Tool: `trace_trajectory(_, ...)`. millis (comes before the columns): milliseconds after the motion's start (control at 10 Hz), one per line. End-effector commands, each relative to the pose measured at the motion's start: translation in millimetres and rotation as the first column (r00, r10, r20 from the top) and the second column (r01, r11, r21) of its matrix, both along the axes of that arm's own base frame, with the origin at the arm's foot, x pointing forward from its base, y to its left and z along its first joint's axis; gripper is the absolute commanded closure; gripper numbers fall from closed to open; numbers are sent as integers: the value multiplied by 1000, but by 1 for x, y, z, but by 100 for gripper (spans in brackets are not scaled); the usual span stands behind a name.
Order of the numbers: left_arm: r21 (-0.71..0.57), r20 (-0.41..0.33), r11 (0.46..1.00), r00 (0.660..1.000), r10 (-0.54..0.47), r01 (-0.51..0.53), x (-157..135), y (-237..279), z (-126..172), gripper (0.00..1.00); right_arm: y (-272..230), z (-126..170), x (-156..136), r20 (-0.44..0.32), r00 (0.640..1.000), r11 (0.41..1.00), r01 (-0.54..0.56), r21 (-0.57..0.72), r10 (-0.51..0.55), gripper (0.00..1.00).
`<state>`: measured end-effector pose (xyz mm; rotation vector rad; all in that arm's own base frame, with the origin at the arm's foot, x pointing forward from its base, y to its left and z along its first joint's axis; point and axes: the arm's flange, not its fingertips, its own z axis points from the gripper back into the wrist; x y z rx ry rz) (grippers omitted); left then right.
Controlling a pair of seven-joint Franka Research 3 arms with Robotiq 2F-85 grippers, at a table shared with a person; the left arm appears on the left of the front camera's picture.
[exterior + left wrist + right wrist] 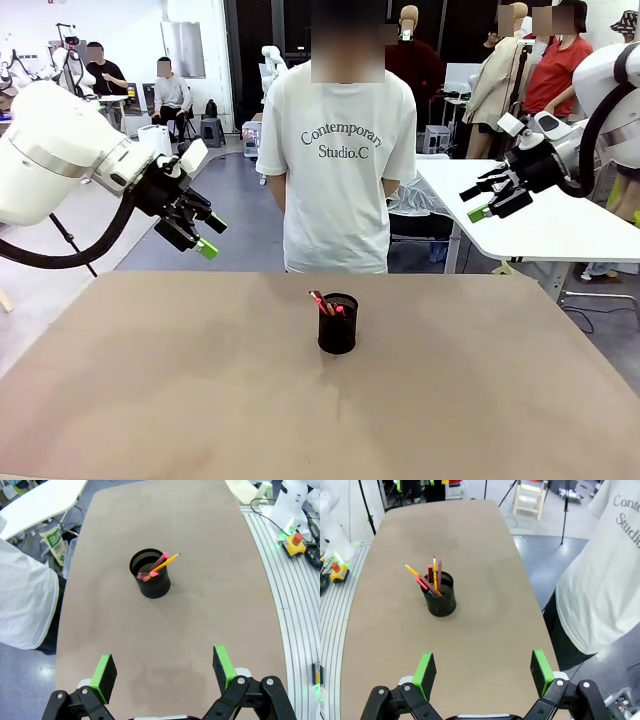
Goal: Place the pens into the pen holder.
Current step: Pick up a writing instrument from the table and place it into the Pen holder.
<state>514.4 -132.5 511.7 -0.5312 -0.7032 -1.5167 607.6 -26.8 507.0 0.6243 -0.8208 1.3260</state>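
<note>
The black mesh pen holder (337,323) stands upright near the middle of the brown table, also seen as the pen holder (150,573) and the pen holder (440,595). The pens (322,303) stand inside it, leaning out over the rim: the yellow pencil-like one and red-ended ones show as pens (159,566) and pens (430,577). My left gripper (207,236) hangs open high above the table's far left edge, fingers empty (162,669). My right gripper (474,202) is open and empty, raised at the far right (483,669).
A person in a white T-shirt (345,150) stands at the table's far edge, hands behind the back. A white table (545,220) is at the back right. An emergency stop button (295,541) lies beside the table.
</note>
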Motion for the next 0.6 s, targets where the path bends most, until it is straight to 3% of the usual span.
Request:
trace_trajectory(0,-2,-3,1000,1000,-3,3,-1,2,2,0,2,1,0,-2,1000,1000,0,1,0,0)
trace_trajectory(500,-2,-3,1000,1000,-3,3,-1,2,2,0,2,1,0,-2,1000,1000,0,1,0,0)
